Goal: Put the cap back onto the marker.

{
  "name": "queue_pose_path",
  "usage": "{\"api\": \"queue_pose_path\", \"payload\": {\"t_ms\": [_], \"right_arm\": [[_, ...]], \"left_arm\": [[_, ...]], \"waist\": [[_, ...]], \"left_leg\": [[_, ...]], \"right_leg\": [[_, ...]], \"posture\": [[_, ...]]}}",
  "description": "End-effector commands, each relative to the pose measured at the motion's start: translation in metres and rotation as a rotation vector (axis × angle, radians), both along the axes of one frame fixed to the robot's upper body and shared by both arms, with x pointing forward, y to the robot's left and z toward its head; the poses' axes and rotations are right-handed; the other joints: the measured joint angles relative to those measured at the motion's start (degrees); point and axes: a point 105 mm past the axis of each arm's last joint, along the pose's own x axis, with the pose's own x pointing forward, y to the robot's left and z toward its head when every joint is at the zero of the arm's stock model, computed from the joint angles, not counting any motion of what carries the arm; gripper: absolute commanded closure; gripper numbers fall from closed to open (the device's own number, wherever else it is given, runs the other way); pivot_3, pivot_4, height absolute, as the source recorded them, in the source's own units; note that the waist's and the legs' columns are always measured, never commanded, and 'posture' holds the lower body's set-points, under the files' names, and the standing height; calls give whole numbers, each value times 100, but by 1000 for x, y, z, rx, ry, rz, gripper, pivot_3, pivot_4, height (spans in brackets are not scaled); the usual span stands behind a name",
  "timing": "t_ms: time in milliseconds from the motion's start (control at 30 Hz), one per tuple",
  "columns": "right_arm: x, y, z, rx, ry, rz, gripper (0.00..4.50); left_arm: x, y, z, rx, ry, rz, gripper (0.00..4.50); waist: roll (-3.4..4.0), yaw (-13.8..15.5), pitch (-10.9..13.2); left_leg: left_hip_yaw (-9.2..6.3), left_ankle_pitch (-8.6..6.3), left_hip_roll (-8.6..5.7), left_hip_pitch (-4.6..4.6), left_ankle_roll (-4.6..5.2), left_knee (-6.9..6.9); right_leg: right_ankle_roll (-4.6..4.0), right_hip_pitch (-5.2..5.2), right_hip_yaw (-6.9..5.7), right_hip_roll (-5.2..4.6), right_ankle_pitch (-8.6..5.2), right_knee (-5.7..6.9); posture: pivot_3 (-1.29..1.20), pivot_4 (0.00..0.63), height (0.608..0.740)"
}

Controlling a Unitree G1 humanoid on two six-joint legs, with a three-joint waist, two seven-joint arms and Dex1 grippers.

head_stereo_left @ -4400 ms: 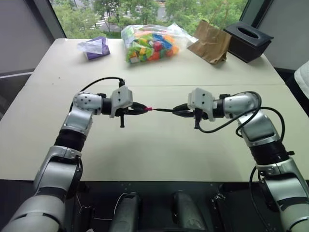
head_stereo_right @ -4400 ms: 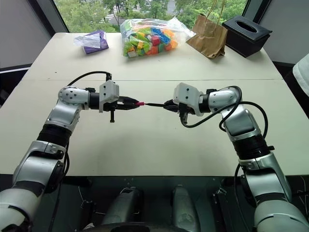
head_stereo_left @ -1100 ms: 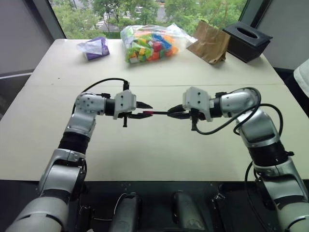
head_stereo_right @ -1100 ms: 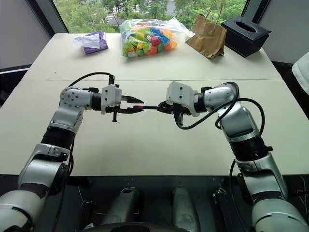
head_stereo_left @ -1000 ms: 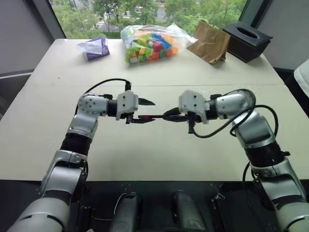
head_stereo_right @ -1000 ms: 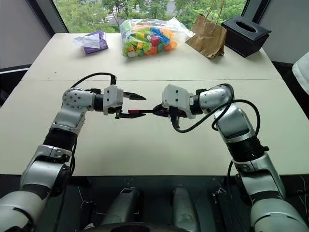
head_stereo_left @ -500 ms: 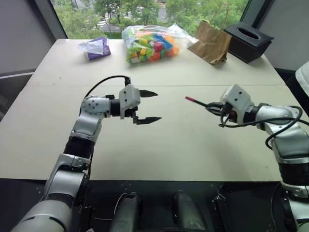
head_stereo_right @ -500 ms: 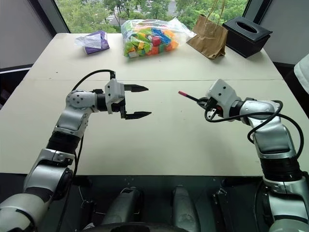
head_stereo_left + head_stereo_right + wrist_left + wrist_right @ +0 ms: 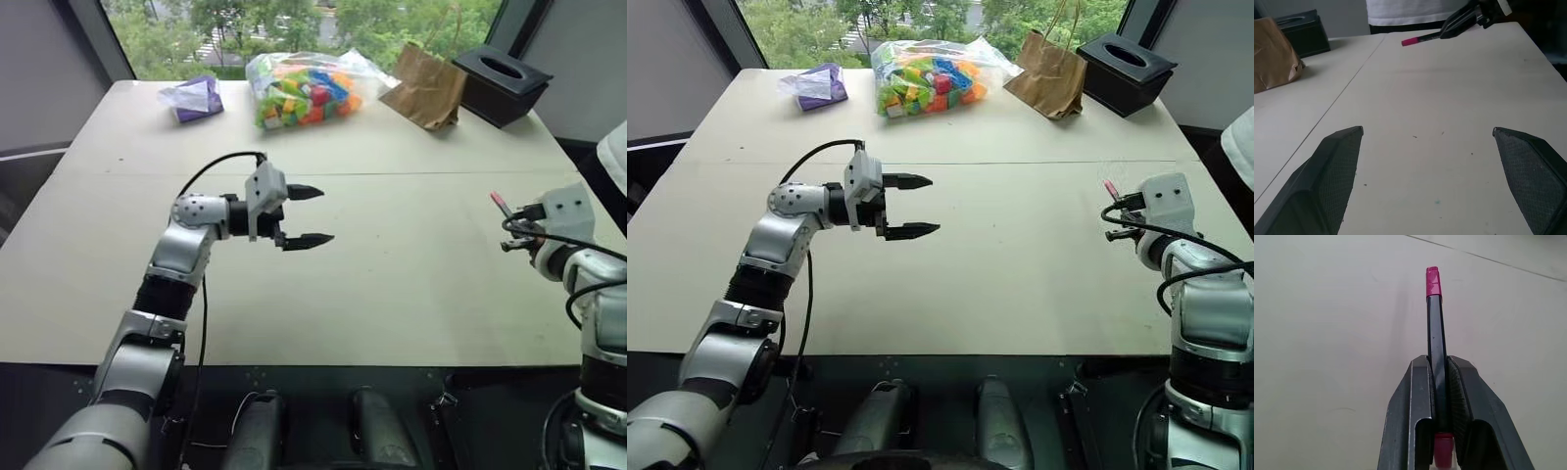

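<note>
My right gripper [image 9: 1439,361] is shut on the marker [image 9: 1436,333], a thin black stick pointing up and away over the table's right side. The pink-red cap [image 9: 1433,281] sits on the marker's far end; the capped tip [image 9: 498,200] pokes out past the right gripper [image 9: 519,227]. My left gripper [image 9: 326,214] hovers over the middle of the table, pointing right, open with nothing between its fingers. Its wrist view looks across bare table to the capped marker [image 9: 1420,39], far from the left gripper [image 9: 1427,130].
Along the far edge stand a clear bag of colourful blocks [image 9: 304,88], a brown paper bag [image 9: 423,86], a black tissue box [image 9: 502,83] and a purple wrapper [image 9: 194,96]. A person in white [image 9: 617,147] stands at the right edge.
The left gripper opened and let go of the cap end. The right gripper swung far to the right, carrying off the capped marker and turning it to point forward.
</note>
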Motion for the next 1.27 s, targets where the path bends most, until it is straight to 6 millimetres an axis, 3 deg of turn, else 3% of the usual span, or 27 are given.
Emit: {"api": "queue_pose_path", "payload": {"t_ms": [33,467,767,800,867,967,1067,1267], "right_arm": [[-4,-6,1,56,-44,-67,4500],[-3,-9,-34,175,-6,-148,4500],[-5,-8,-32,175,-8,-124,34],[-5,-8,-31,172,-11,-121,34],[-6,-7,-19,133,-24,-78,34],[-13,9,19,33,-45,112,34],[-36,29,52,-89,3,331,34],[-74,46,84,-280,85,573,34]], "left_arm": [[-6,-2,19,-16,-38,-36,61],[-9,0,19,-2,-15,-39,61],[-15,0,16,12,32,-71,0],[-15,0,15,13,36,-73,0],[-15,0,16,14,43,-81,0],[-15,0,16,17,51,-93,0],[-16,1,14,24,65,-109,0],[-13,2,8,44,73,-120,0]], "waist": [[1,-4,-1],[1,-5,-1],[1,-13,-1],[1,-17,-1],[1,-17,0],[13,-9,5],[10,-5,4],[0,9,4]], "left_leg": [[1,0,0,2,0,-1],[17,2,0,22,3,-1],[22,2,0,35,4,-1],[22,2,0,38,4,-1],[23,2,0,41,4,-2],[25,2,-1,40,5,-2],[25,2,0,43,5,-4],[21,1,9,63,7,-8]], "right_leg": [[0,0,2,0,0,1],[0,4,22,0,0,20],[-1,10,28,0,-1,28],[-1,11,29,1,-1,29],[-1,12,31,2,-1,32],[0,12,36,-1,-2,32],[0,14,34,0,-2,30],[-1,48,26,10,-4,9]], "posture": [[0,150,740],[0,150,740],[0,150,740],[0,150,740],[0,150,740],[0,150,740],[0,150,740],[0,150,740]]}}
